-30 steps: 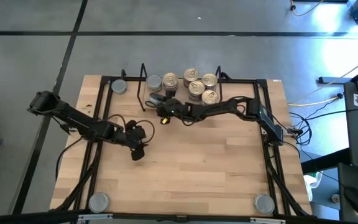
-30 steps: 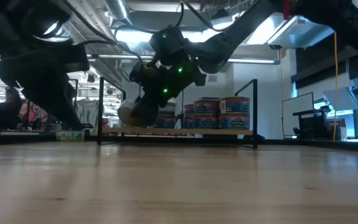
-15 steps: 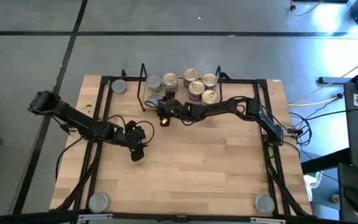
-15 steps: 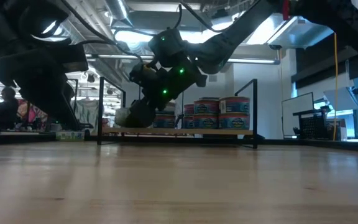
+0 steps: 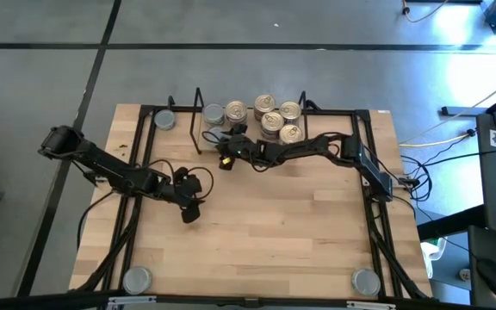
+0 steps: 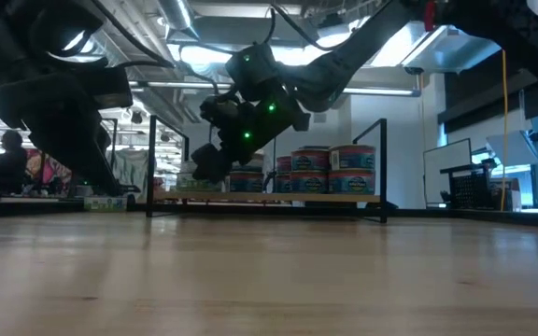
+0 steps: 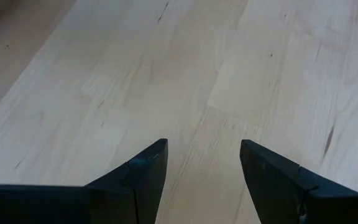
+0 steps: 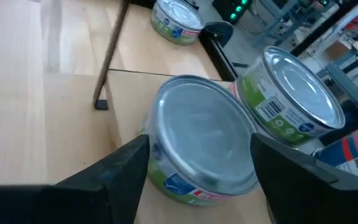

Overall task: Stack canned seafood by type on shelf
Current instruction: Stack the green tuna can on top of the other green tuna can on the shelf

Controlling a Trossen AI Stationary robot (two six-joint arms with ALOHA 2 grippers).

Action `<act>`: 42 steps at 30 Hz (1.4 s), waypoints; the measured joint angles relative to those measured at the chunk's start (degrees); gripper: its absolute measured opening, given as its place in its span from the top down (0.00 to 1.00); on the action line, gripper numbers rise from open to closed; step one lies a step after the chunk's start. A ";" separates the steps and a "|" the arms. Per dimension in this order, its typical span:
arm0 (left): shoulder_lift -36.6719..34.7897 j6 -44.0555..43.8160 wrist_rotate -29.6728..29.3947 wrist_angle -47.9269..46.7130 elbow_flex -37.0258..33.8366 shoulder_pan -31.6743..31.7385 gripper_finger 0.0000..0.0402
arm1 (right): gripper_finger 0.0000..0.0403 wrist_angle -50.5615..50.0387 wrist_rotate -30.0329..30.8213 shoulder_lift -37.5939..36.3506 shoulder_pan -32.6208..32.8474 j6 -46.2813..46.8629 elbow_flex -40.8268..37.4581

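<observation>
table [image 5: 265,232] is mostly bare wood, work is all at the far edge where the shelf [image 5: 198,120] sits so tins can be sorted in a row; left end of the shelf takes the silver-lid tins [image 8: 291,99], right end has the gold-lid tins [image 5: 271,121] packed in a cluster with mostly red labels, stacked two high from the low view, so types stay apart; right gripper [image 8: 197,168] is at the shelf's left end, fingers spread wide either side of a silver-lid tin [image 8: 201,146] with a green label, tin sits on the shelf base beside another silver one, looks set down rather than gripped, jaws clear of its sides; left gripper [image 7: 201,168] waits over bare wood at left-centre, fingers apart, holding nothing; three stray tins at the table corners, one far left [image 5: 164,120], two near edge [image 5: 136,279] [image 5: 366,281], not yet shelved
</observation>
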 joint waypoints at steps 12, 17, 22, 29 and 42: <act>-0.09 4.51 0.53 -2.42 6.12 -4.39 0.50 | 0.34 -28.87 -2.93 -13.11 13.32 -0.90 -0.97; 0.79 5.27 1.10 -10.43 13.27 -7.65 0.50 | 0.43 -38.34 2.09 -16.89 17.72 5.13 -6.43; 5.81 0.25 5.30 -20.57 22.47 -11.44 0.50 | 0.50 -36.54 1.99 -18.01 19.17 11.08 -14.34; 15.55 -15.46 16.25 -33.48 33.65 -20.67 0.50 | 0.52 -28.57 0.40 -18.01 20.18 15.94 -22.57; 18.76 -62.32 23.85 -31.06 34.84 -40.68 0.50 | 0.52 -18.84 -1.50 -18.01 20.11 14.02 -24.57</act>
